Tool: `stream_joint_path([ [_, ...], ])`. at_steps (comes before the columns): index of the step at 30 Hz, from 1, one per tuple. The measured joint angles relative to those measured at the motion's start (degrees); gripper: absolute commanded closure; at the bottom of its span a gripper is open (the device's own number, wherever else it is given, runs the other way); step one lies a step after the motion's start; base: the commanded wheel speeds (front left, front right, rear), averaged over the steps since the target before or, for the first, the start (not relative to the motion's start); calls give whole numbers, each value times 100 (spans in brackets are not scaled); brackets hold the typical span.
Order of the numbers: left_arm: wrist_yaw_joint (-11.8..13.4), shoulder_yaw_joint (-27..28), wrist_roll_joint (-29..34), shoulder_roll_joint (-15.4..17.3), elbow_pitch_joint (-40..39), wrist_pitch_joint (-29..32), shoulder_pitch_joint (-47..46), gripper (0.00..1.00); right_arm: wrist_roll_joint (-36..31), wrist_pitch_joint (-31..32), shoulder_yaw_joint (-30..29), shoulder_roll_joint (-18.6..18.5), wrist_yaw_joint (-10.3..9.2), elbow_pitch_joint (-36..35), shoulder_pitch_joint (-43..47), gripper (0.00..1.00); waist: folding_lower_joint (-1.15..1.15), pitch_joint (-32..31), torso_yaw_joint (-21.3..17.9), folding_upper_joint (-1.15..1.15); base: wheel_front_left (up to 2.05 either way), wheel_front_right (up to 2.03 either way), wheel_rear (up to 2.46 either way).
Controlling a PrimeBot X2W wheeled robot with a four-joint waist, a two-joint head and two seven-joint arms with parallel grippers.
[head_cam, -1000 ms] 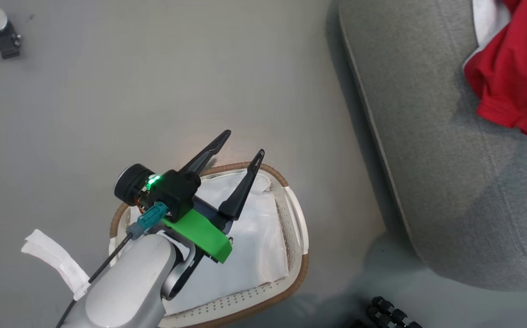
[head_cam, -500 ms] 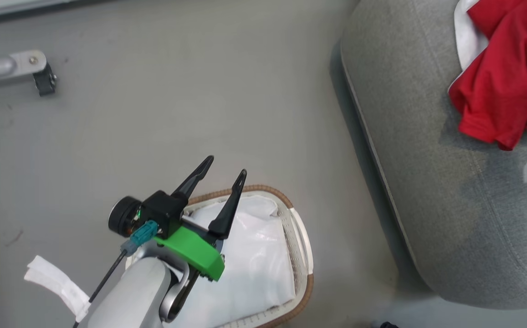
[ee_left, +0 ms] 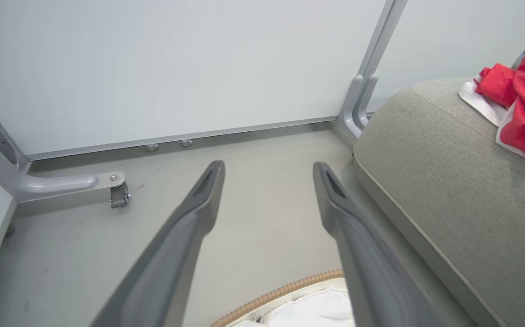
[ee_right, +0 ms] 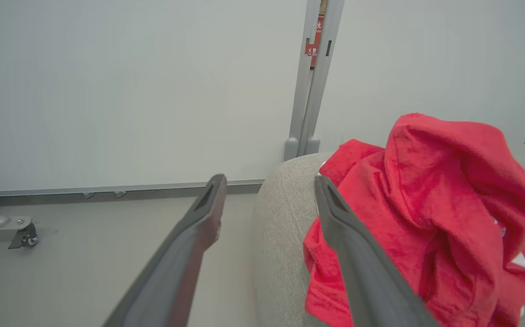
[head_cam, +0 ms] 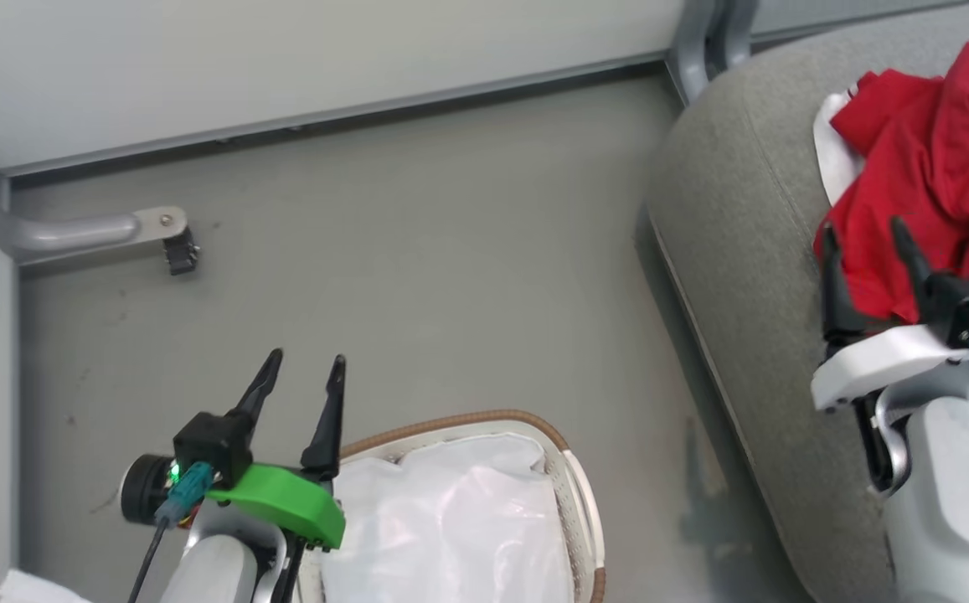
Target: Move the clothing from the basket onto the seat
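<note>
The red clothing (head_cam: 936, 159) lies in a crumpled heap on the grey seat (head_cam: 752, 251), with a white strip showing at its left edge. My right gripper (head_cam: 861, 228) is open at the heap's near edge, with nothing between its fingers. In the right wrist view the clothing (ee_right: 425, 190) sits just right of the right gripper (ee_right: 269, 181), on the seat (ee_right: 280, 218). My left gripper (head_cam: 304, 360) is open and empty above the floor beside the basket. The basket shows a white liner (head_cam: 450, 528) and no red fabric. The left wrist view shows the left gripper (ee_left: 267, 165), the basket rim (ee_left: 285, 288), the seat (ee_left: 448, 181) and the clothing (ee_left: 523, 109).
A pale wall runs along the back. A grey metal leg with a small caster (head_cam: 174, 247) juts over the floor at the left. A grey post (head_cam: 702, 42) stands by the seat's far corner. A white cloth strip (head_cam: 32, 586) lies at the lower left.
The head view has tilted up toward the wall. My right gripper has come into it and opened, leaving the red clothing heaped on the seat. The left gripper stays open, now over the floor beside the basket.
</note>
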Motion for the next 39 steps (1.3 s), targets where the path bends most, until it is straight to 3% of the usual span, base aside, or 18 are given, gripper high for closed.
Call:
stream_joint_path([
  [17, 2, 1736, 803, -405, -132, 1, 989, 0, 152, 1, 558, 291, 1, -48, 1107, 0, 0, -933, 674, 0, 0, 0, 0],
  [27, -2, 1524, 386, -461, -101, 1, 1316, 0, 254, 0, 667, 311, 1, 36, 1519, 0, 0, -1232, 847, 0, 0, 0, 0],
  [28, -1, 1505, 365, -461, -43, 1, 1335, 100, 265, 1, 672, 324, 1, 65, 1533, 100, 0, -1238, 856, 0, 0, 0, 0],
  [33, -1, 1475, 353, -503, 185, 8, 1394, 100, 278, 32, 671, 392, 1, 297, 1688, 100, 0, -1242, 860, 0, 0, 0, 0],
  [39, -1, 1528, -224, -510, 158, 201, 1396, 100, 907, 245, 600, 399, 1, 283, 1704, 100, 0, -1244, 868, 0, 0, 0, 0],
])
